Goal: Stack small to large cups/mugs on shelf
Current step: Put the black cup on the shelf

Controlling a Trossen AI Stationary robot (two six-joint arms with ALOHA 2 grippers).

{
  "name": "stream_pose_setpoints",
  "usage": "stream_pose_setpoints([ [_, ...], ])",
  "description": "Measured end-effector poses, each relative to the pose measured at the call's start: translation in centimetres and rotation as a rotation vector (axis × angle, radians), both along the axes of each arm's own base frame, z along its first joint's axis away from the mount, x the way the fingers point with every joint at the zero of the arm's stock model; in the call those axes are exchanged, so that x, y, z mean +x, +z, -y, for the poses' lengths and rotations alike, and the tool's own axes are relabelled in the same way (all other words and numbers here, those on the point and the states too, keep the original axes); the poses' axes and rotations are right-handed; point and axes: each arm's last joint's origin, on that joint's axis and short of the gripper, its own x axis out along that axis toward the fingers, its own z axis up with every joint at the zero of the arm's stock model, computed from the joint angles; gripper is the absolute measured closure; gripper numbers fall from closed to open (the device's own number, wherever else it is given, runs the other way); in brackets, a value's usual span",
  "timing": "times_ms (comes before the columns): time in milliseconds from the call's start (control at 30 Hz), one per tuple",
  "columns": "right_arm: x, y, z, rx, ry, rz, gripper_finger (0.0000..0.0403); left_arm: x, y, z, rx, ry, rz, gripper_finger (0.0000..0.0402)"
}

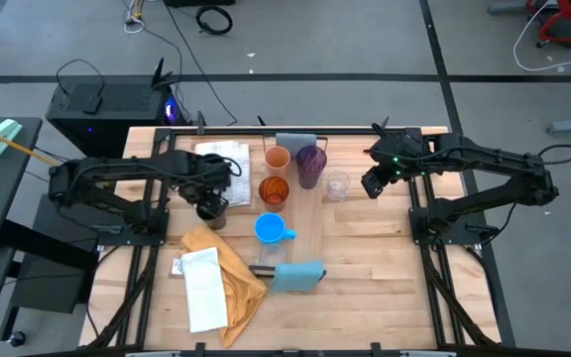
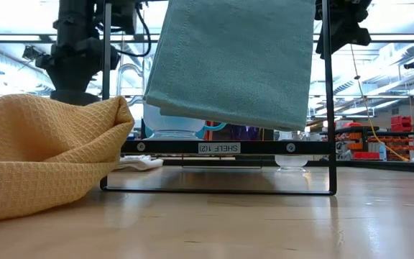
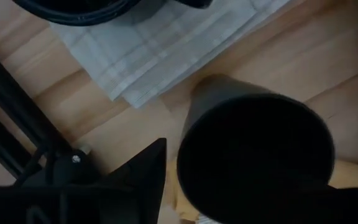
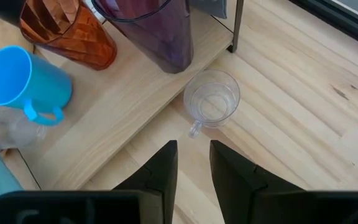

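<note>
The left gripper (image 3: 173, 186) is hanging over the black cup (image 3: 253, 155), its fingers (image 3: 145, 171) straddling the rim on the desk (image 3: 328, 56), partly open around it. The right gripper (image 4: 194, 163) is hovering with fingers narrowly parted, the clear glass (image 4: 212, 99) standing just ahead of them beside the shelf (image 4: 114, 102).

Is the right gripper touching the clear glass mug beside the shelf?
Apart. The right wrist view shows the right gripper with bare tabletop between its fingertips and the clear glass mug; the high view also shows them separated.
</note>
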Motion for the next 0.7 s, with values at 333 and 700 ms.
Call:
stream_pose_setpoints([
  [333, 0.0, 0.0, 0.0, 0.001, -0.002, 0.001, 0.0303, 1.5, -1.4, -0.3, 0.007, -0.07, -0.036, 0.0232],
  [700, 0.0, 0.0, 0.1, -0.012, -0.015, -0.001, 0.0302, 2.0, -1.9, -0.4, -0.009, -0.227, -0.06, 0.0387],
])
